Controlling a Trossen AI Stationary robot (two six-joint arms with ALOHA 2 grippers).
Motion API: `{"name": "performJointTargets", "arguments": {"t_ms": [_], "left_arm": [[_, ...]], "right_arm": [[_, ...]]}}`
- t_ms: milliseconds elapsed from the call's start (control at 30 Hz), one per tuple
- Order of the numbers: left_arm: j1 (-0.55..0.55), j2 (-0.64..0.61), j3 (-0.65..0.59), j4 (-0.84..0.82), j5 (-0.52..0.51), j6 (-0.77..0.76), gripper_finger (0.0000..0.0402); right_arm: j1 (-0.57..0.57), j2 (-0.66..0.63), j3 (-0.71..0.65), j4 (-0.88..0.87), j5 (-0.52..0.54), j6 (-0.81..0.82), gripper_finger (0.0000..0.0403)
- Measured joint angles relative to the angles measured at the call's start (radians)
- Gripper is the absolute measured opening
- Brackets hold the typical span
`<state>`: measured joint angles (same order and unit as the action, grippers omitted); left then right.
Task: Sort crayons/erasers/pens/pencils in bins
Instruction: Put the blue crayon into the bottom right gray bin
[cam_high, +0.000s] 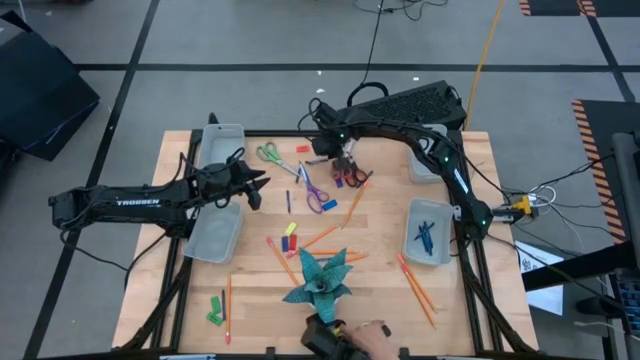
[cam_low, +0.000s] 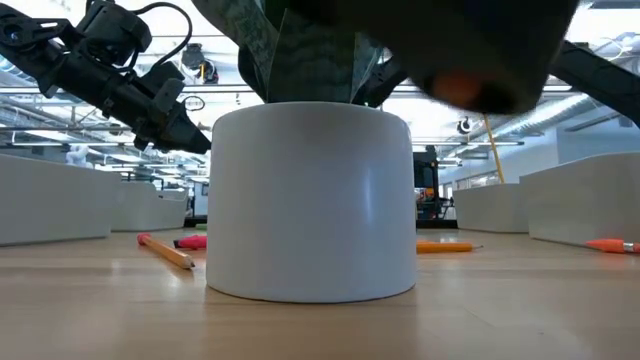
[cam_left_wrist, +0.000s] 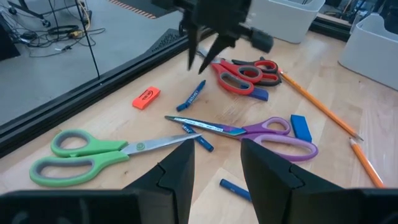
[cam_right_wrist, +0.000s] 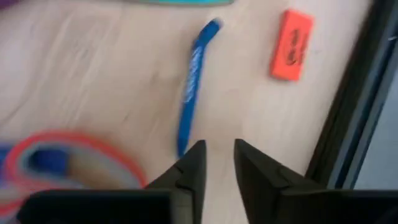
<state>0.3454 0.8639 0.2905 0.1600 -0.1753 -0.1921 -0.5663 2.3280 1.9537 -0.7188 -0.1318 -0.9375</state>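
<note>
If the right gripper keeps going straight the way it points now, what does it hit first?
Probably the bare tabletop. The right gripper, fingers slightly apart, aims just beside the lower end of the blue pen; the orange eraser lies farther off. Depth is hard to judge.

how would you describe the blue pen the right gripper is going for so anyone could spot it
Look at the table's far edge, where the right gripper hovers open. The blue pen lies just beyond its fingertips, between the red scissors and an orange eraser. It is the thin blue printed stick.
</note>
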Motion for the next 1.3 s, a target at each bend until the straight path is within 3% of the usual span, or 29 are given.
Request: {"name": "performJointTargets", "arguments": {"t_ms": [133, 267, 567, 833, 1067, 1300], "left_arm": [[0.000, 0.000, 0.000, 0.000, 0.000, 0.005, 0.0134], [0.000, 0.000, 0.000, 0.002, 0.000, 0.006, 0.0134], [0.000, 0.000, 0.000, 0.002, -0.005, 0.006, 0.0134], [0.000, 0.000, 0.000, 0.003, -0.006, -0.033, 0.0134], [0.017, 0.122, 0.059, 0.030, -0.008, -0.113, 0.0134], [0.020, 0.380, 0.246, 0.030, -0.009, -0.176, 0.0134]], "right_arm": [[-0.007, 0.002, -0.058, 0.036, -0.069, 0.027, 0.0117], [-0.022, 0.002, -0.080, 0.016, -0.137, 0.038, 0.0118], [-0.024, -0.009, -0.081, 0.006, -0.109, 0.037, 0.0077], [0.015, -0.073, -0.081, 0.030, -0.102, 0.225, 0.0095], [0.110, -0.280, -0.131, -0.059, 0.003, 0.347, 0.0102], [0.276, -0.637, -0.438, 0.140, 0.207, 0.473, 0.0089]]}}
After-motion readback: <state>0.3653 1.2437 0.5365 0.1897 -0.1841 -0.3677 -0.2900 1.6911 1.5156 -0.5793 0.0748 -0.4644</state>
